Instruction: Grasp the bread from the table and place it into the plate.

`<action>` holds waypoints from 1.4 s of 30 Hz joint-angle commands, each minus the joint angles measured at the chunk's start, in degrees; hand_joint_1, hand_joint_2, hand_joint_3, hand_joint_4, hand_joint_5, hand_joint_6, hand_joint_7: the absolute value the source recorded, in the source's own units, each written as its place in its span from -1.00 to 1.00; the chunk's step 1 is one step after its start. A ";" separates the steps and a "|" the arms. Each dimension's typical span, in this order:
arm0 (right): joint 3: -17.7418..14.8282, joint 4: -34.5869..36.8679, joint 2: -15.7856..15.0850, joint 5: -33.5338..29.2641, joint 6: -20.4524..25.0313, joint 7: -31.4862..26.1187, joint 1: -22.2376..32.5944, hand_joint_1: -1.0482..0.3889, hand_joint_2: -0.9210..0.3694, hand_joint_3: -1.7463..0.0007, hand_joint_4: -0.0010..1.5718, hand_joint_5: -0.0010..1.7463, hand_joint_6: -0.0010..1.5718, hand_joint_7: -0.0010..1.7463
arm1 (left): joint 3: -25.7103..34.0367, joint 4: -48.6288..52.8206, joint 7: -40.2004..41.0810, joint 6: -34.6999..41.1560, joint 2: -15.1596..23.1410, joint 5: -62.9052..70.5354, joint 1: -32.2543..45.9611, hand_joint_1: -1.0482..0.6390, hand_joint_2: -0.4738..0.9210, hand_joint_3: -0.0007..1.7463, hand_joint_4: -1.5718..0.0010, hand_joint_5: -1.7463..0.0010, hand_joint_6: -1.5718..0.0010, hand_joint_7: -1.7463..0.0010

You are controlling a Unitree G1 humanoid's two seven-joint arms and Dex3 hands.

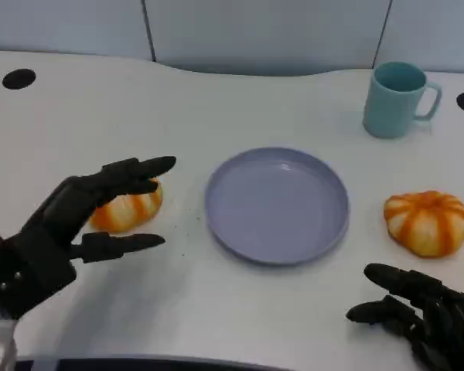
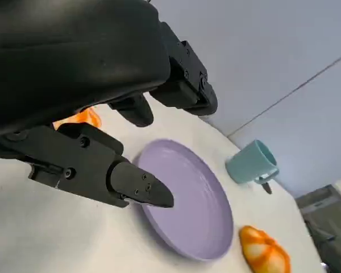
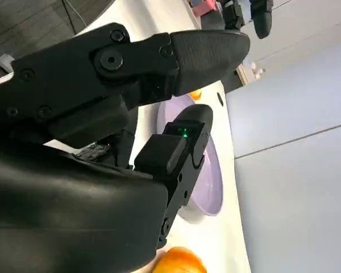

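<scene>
On the white bench (image 1: 77, 108), the left hand (image 1: 69, 220) spreads wide above an orange-striped bread (image 1: 127, 209) without gripping it, left of the empty purple plate (image 1: 277, 205); teal mug (image 1: 396, 99), second bread (image 1: 427, 222), right hand (image 1: 417, 309) empty, fingers apart

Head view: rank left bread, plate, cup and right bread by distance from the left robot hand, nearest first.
From the left robot hand:
1. Left bread, below its fingers.
2. Plate, table centre.
3. Cup, far right corner, and right bread, right edge: too close to call.
</scene>
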 commanded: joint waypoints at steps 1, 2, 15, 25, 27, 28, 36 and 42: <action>-0.23 0.92 -0.14 0.02 1.21 -0.63 0.77 -0.58 -1.00 0.68 -0.23 0.01 0.19 -0.99 | -1.99 0.91 4.39 -4.24 3.94 6.18 -2.37 -0.03 0.90 -0.99 0.84 0.22 0.48 1.00; -0.17 0.90 -0.19 -0.18 1.08 -0.76 0.80 -0.58 -1.00 0.68 -0.23 0.00 0.19 -0.99 | -2.52 0.29 5.68 -3.94 4.78 8.52 -2.58 -0.11 0.91 -0.98 0.84 0.23 0.48 1.00; -0.02 0.82 0.01 -0.12 0.50 -0.65 0.92 -0.56 -1.00 0.65 -0.22 0.01 0.20 -0.99 | -8.68 -10.84 17.03 7.84 10.64 32.45 -4.82 -0.22 0.87 -1.00 0.72 0.60 0.53 1.00; 0.42 -0.23 0.04 -0.29 0.86 -1.26 1.39 -0.57 -1.00 0.65 -0.19 0.03 0.19 -0.99 | -14.85 -14.01 13.60 23.82 9.55 40.39 -7.92 -0.16 0.82 -1.00 0.76 0.71 0.61 1.00; 0.49 -0.07 -0.03 -0.52 0.35 -1.16 1.36 -0.57 -1.00 0.65 -0.20 0.03 0.19 -0.99 | -16.55 -12.56 12.70 26.20 9.40 41.41 -9.43 -0.15 0.82 -1.00 0.76 0.71 0.61 1.00; 0.52 -0.04 -0.04 -0.61 0.19 -1.16 1.37 -0.57 -1.00 0.64 -0.20 0.04 0.19 -0.99 | -17.13 -12.18 12.51 26.92 9.45 41.55 -9.87 -0.15 0.82 -1.00 0.75 0.71 0.61 1.00; 0.35 0.34 0.05 -0.15 0.23 -0.76 1.21 -0.57 -1.00 0.65 -0.23 0.03 0.18 -1.00 | -21.18 -1.26 9.85 32.25 7.23 40.07 -16.61 -0.17 0.83 -1.00 0.77 0.74 0.66 1.00; 0.49 -0.06 0.09 -0.24 0.24 -0.72 1.49 -0.58 -1.00 0.65 -0.23 0.03 0.17 -1.00 | -24.49 6.19 6.88 36.70 5.31 39.64 -21.84 -0.25 0.84 -1.00 0.80 0.78 0.68 0.99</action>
